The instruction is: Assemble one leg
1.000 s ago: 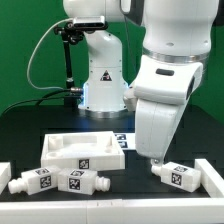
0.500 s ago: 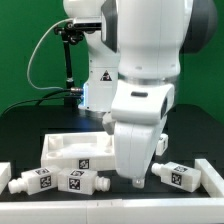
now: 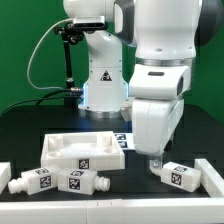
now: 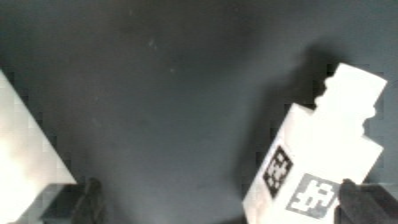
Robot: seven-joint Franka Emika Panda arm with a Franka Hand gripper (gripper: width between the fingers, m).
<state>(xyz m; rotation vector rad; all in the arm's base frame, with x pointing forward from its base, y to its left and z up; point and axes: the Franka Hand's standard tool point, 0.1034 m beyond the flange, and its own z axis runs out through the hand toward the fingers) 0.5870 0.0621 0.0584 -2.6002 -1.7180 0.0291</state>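
Note:
Three white legs with black-and-white tags lie along the front of the black table: two at the exterior view's left [image 3: 35,181] [image 3: 80,181] and one at the right [image 3: 178,175]. My gripper [image 3: 154,160] hangs just above the table, close beside the right leg's stub end, and holds nothing. In the wrist view the gripper [image 4: 228,206] is open. The tagged leg [image 4: 329,150] lies on the dark table close to one finger [image 4: 381,205], and the other finger [image 4: 71,204] is far from it.
The large white tray-like tabletop [image 3: 85,152] lies behind the left legs. The marker board [image 3: 123,140] shows beside it. White rails stand at the table's left edge [image 3: 5,172] and right edge [image 3: 214,172]. The robot base [image 3: 100,85] stands at the back.
Half a second ago the arm had swung to the exterior view's left and lower, between the legs. It is now back at the right, by the right leg, as it was one second ago.

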